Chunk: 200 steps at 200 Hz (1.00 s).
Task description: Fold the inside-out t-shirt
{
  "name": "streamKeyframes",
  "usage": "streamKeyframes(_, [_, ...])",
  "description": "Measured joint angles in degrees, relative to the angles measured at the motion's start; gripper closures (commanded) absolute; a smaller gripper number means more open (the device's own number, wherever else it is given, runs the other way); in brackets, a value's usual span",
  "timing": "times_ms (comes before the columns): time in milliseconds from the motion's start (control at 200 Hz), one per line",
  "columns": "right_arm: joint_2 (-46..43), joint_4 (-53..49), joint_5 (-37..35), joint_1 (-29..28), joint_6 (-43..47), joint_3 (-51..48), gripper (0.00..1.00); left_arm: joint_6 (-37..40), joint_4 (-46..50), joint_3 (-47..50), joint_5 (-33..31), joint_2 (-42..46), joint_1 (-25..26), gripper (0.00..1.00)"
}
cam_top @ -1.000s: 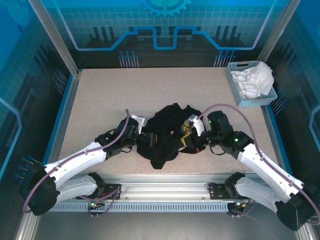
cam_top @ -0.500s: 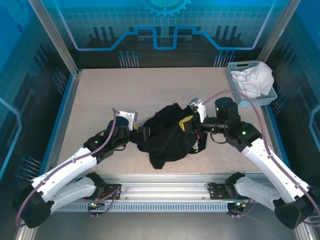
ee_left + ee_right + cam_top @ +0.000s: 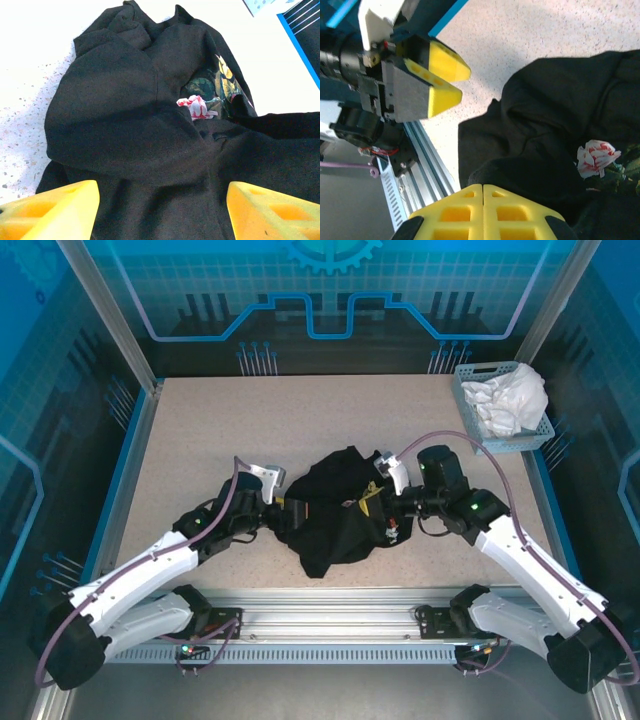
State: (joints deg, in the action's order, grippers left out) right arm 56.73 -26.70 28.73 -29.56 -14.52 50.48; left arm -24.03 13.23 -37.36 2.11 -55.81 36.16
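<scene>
Your right end effector (image 3: 482, 186) is pinching the inside-out t-shirt (image 3: 335, 515) thinly while your left end effector (image 3: 162, 186) is gaping wide; pulling now is risking slippage.

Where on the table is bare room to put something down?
Bare: the strip of table between shirt and far edge, reaching the far left corner; a smaller patch between basket and right arm. Crowded: the middle, where left tool and right tool flank the shirt, and the near edge.
</scene>
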Motion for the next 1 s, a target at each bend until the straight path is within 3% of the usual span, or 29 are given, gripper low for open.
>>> streamKeyframes(150, [4.0,4.1,-1.3,-1.6,-2.7,5.9,1.00,0.0,0.5,0.0,-4.3,1.6,0.0,0.30])
streamKeyframes(370, [17.7,9.0,-8.5,-5.2,-6.4,15.3,1.00,0.0,1.8,0.0,-11.0,5.7,-0.6,0.30])
streamKeyframes(670, [33.3,8.6,-15.9,-5.8,-7.8,21.7,1.00,0.0,3.0,0.0,-13.0,7.2,-1.1,0.30])
streamKeyframes(840, [36.9,3.6,-16.0,-5.7,-6.2,27.7,0.70,0.0,2.4,0.4,-11.9,7.1,-1.1,0.30])
streamKeyframes(1000, [34.9,0.3,-17.4,-4.5,-3.6,26.0,0.56,-0.3,-0.1,0.6,-7.1,4.8,-0.6,0.29])
